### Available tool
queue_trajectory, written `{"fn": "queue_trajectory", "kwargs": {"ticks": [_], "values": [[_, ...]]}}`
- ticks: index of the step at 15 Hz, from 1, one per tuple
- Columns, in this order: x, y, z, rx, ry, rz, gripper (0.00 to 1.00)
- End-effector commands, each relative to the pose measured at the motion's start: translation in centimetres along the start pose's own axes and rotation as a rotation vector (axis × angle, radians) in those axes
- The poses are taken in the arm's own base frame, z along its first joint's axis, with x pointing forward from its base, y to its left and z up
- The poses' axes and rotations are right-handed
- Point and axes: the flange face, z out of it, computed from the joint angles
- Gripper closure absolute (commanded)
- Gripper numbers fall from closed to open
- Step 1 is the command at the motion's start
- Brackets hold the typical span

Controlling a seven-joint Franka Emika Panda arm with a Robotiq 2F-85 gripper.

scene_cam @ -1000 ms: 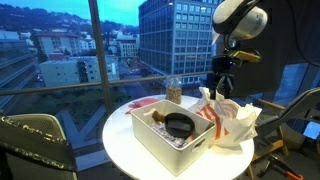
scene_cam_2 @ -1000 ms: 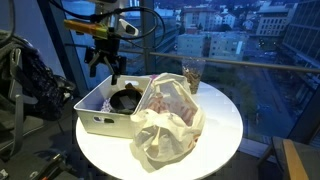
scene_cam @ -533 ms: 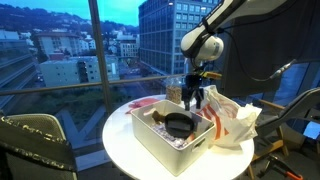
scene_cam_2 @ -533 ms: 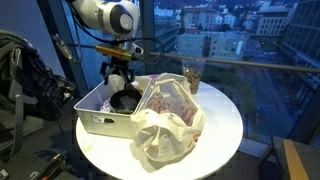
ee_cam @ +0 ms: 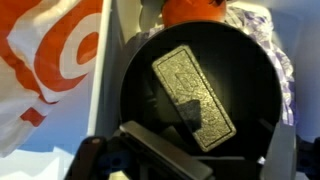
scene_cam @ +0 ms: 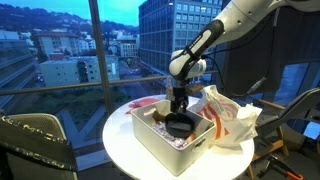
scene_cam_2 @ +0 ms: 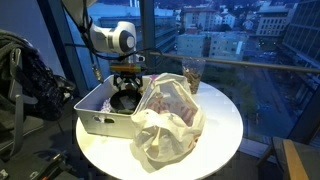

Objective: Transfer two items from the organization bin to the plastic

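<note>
Bowl [scene_cam: 181,127] perhaps directly under hand [scene_cam: 180,110]

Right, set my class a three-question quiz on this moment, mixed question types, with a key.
1. True or false: the claw hangs over the plastic bag.
2. The black dish in the white bin holds: A a spoon; B a flat patterned rectangle; C nothing.
3. Fill in: the table top is ____ in shape.
Key: 1 false, it is down in the bin; 2 B; 3 round.
</note>
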Motion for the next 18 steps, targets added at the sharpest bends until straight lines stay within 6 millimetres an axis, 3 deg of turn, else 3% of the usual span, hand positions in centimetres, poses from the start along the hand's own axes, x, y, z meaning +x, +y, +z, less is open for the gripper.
{"fn": "queue_trajectory", "kwargs": {"ticks": [1,5,11,18], "values": [[0.9,1.1,0.9,-0.024,0.031,-0.011,0.0],[1.0,0.8,2.8,0.012,0.014,-0.038,0.0],[1.5,-0.9,4.0,0.073,0.019,-0.14,0.0],[2.9,0.6,6.6,0.047,0.028,-0.211,0.0]]}}
